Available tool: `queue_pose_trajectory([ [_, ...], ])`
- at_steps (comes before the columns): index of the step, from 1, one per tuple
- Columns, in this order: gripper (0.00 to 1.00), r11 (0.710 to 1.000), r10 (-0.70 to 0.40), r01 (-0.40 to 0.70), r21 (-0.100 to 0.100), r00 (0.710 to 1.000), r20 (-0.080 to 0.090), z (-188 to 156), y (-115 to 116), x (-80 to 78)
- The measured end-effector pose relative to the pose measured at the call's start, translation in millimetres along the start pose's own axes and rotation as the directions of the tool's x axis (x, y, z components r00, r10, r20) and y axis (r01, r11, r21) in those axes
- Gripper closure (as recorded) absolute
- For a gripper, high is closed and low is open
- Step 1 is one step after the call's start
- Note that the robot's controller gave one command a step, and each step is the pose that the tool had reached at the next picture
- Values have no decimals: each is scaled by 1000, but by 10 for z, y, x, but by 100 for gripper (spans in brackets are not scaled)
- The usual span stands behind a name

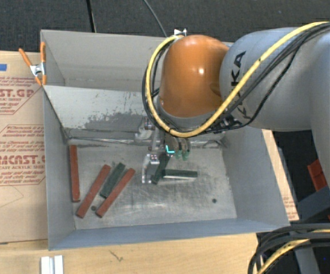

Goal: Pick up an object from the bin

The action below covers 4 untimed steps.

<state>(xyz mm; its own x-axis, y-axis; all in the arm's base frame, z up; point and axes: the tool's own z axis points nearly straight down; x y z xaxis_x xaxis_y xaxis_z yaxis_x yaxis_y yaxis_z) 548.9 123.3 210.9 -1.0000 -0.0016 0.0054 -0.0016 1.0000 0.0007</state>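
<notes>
Dark green stick (183, 174) flat on the bin (55, 153) floor, about mid-bin, slightly right of centre. Long axis left-right across the view, nearly level. Left end at the gripper (155, 169), right end pointing toward the right wall. Gripper low over that left end; touching or just above, cannot tell. Open or closed: cannot tell either, too much hidden under the wrist.

Outward to the left, four more sticks, well apart from the gripper. Second green stick (113, 180) tilted, upper end to the right, lower end to the left. Long red stick (94, 190) just beside it on the left, same tilt. Lower red stick (115, 193) just beside it on the right, same tilt, touching or nearly so. Upright red stick (73, 173) further left, near the left wall, almost vertical in the view, apart from the other three.

Count: three dark green sticks (the third tilted at the gripper), three red sticks, six in all. Small dark speck (214, 200) on the floor, lower right of the first stick.

Above the gripper, orange cover (190, 79) on the wrist, looped by yellow-and-black cables (151, 79).
</notes>
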Motion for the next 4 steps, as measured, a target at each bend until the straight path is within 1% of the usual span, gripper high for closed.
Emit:
queue_pose_trajectory([
  [1, 0, 1000, 1, -1, -1, 1000, 7, -34, -5, -17],
  [2, 0, 1000, -8, 8, -2, 1000, 13, 505, 58, 16],
  [3, 100, 998, -68, 68, -4, 997, 29, 1316, -2, -9],
  [4, 100, 998, -68, 68, -4, 997, 29, 1316, -2, -9],
])
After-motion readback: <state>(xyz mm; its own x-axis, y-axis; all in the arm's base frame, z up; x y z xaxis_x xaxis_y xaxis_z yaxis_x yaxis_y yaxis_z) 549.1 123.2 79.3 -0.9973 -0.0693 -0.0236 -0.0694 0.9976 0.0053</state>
